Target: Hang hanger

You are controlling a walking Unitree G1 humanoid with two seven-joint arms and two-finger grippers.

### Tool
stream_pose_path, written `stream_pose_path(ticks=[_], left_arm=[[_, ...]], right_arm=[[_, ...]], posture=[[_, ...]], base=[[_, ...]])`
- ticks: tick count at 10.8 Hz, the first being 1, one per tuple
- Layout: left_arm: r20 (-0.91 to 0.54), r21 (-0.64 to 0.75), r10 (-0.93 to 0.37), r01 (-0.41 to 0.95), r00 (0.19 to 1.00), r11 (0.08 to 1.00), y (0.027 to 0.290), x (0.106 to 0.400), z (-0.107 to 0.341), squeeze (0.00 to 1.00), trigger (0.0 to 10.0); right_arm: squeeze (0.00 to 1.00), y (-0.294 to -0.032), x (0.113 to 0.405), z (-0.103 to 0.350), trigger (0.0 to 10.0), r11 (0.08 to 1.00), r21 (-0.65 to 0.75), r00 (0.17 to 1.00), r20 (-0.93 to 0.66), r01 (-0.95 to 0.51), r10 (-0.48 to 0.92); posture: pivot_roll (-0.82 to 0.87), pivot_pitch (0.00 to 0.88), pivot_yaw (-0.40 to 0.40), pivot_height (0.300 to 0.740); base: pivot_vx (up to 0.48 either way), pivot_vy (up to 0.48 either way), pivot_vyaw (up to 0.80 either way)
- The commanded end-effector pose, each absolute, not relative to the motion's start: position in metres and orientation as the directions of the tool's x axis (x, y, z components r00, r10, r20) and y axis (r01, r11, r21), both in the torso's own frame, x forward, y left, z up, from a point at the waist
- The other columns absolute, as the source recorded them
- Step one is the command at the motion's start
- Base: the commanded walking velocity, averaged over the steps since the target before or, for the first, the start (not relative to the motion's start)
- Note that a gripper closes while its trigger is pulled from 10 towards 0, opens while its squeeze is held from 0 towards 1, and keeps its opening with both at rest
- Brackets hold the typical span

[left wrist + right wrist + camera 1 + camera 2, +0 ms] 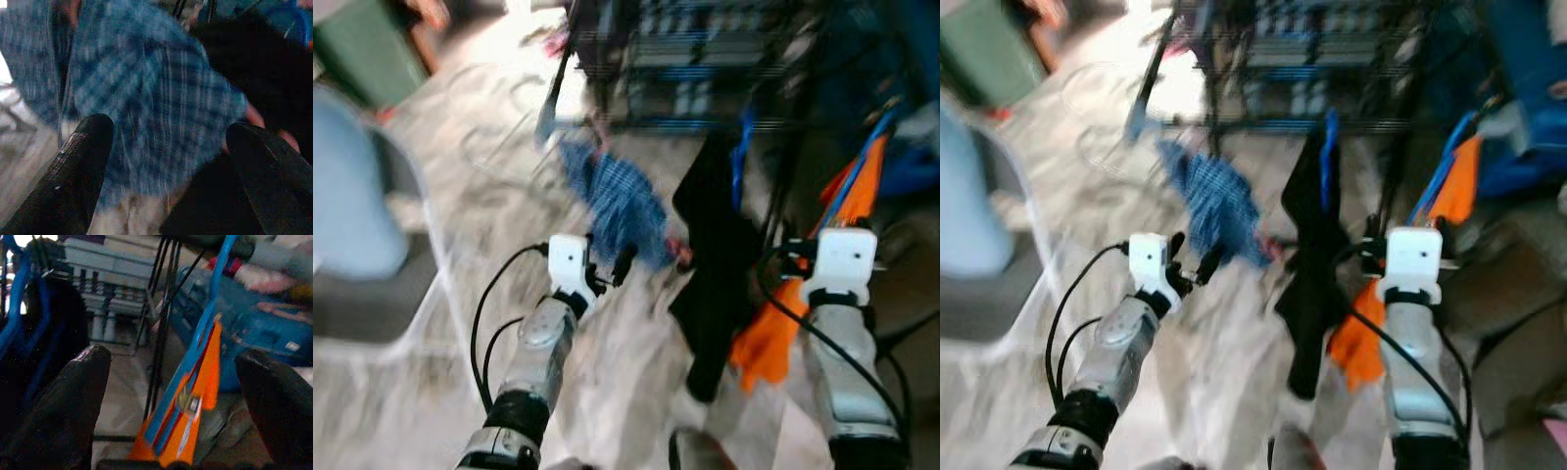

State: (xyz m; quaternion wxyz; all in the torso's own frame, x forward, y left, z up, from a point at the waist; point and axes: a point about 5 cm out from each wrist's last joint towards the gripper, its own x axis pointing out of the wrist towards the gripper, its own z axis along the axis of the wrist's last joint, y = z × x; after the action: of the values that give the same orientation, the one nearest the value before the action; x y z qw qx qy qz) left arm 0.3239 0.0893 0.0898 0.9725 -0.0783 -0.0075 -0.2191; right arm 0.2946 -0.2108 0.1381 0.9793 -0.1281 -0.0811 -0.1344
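Observation:
The frames are motion-blurred. A blue plaid shirt [622, 201] hangs from the dark rack [705, 69], and my left gripper [171, 127] is open right in front of it, with nothing between its fingers [83, 152]. To its right a black garment [720, 264] hangs on a blue hanger [741, 147]. Further right an orange garment [783, 333] hangs on another blue hanger [215, 293]. My right gripper [171, 382] is open, facing the orange garment and holding nothing.
A pale blue rounded shape on a grey seat [352, 196] stands at the left. A green box [372, 49] is at the back left and a blue container [1528, 88] at the right. The pale floor [489, 137] stretches toward the rack.

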Motion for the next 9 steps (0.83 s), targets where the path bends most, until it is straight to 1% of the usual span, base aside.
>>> stream_pose_path(ticks=[1, 3, 4, 6, 9], left_arm=[[0.023, -0.146, -0.397, 0.396, 0.917, 0.906, 0.103, 0.322, 0.084, 0.0, 10.0], [0.005, -0.15, -0.411, 0.408, 0.911, 0.901, 0.102, 0.322, 0.083, 0.0, 10.0], [0.02, -0.135, -0.416, 0.414, 0.909, 0.9, 0.102, 0.321, 0.084, 0.0, 10.0], [0.038, -0.125, -0.42, 0.421, 0.907, 0.898, 0.101, 0.319, 0.085, 0.0, 10.0], [0.025, -0.146, -0.442, 0.44, 0.897, 0.886, 0.095, 0.316, 0.083, 0.0, 10.0]], right_arm=[[0.0, -0.2, 0.295, 0.143, 10.0, 0.941, -0.22, 0.954, 0.217, 0.256, -0.208], [0.0, -0.199, 0.295, 0.143, 10.0, 0.942, -0.225, 0.955, 0.219, 0.25, -0.201], [0.0, -0.199, 0.295, 0.141, 10.0, 0.942, -0.226, 0.956, 0.216, 0.248, -0.2], [0.0, -0.199, 0.295, 0.141, 10.0, 0.942, -0.226, 0.956, 0.216, 0.249, -0.2], [0.0, -0.215, 0.293, 0.143, 10.0, 0.9, -0.255, 0.927, 0.224, 0.354, -0.301]], posture=[[-0.17, 0.182, 0.073, 0.74], [-0.17, 0.182, 0.075, 0.74], [-0.17, 0.18, 0.075, 0.74], [-0.17, 0.179, 0.075, 0.74], [-0.18, 0.187, 0.073, 0.74]], base=[[0.315, 0.364, 0.0], [0.0, 0.437, 0.0], [0.0, 0.446, 0.0], [0.0, 0.0, 0.0], [0.0, 0.0, 0.0]])
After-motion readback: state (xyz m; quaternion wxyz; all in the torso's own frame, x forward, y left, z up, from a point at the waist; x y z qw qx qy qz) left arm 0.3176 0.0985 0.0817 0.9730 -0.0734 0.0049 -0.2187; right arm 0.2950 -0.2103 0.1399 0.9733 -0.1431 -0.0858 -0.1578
